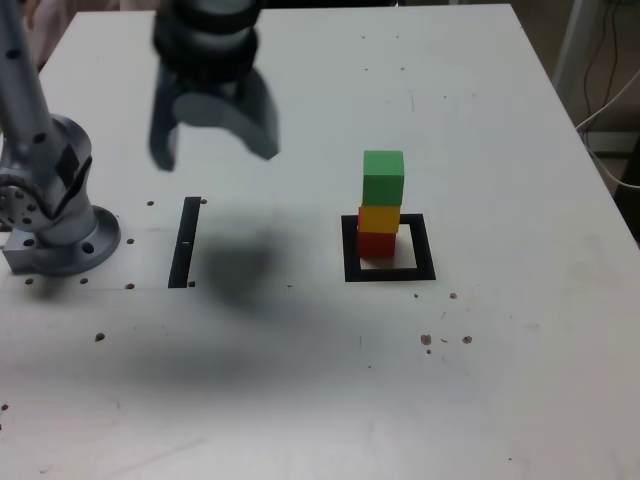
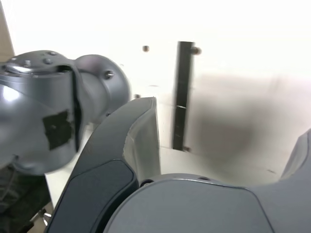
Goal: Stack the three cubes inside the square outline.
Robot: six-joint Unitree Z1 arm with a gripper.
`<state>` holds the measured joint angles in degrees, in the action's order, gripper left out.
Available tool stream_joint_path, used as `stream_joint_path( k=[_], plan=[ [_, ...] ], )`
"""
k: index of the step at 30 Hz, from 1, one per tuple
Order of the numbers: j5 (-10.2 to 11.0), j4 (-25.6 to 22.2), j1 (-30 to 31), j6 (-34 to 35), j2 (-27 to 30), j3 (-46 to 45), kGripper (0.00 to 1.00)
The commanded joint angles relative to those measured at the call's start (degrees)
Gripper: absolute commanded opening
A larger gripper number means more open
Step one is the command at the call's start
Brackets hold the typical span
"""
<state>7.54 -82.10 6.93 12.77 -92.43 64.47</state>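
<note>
Centrally, red cube (image 1: 376, 243), yellow cube (image 1: 379, 218) and green cube (image 1: 383, 178) stand stacked inside the square outline (image 1: 389, 272); gripper (image 1: 215, 150), jaws apart and empty, hangs well left in the exterior view.

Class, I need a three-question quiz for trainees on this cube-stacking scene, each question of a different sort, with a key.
1. True or false: the green cube sits at the top of the stack.
2. Multiple choice: the gripper is A) shut on a cube, B) open and empty, C) resting on the square outline.
3. Short answer: in the exterior view, on which side of the stack does the thin black strip lie?

Key
1. True: green is on the yellow cube, which is on the red cube.
2. B: the jaws stand apart above the table, holding nothing.
3. The exterior view's left.
</note>
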Motion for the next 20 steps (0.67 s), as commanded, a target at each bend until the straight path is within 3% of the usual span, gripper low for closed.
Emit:
stream_joint_path(
  k=[1, 15, 20],
  plan=[
    [-0.55, 1.91, -0.07, 0.28, 1.2, -2.41, 0.99],
    [-4.01, 18.8, -0.08, -0.19, 2.06, -17.74, 0.99],
    [-5.3, 21.64, -0.05, -1.72, 2.16, -20.69, 0.99]
  ],
)
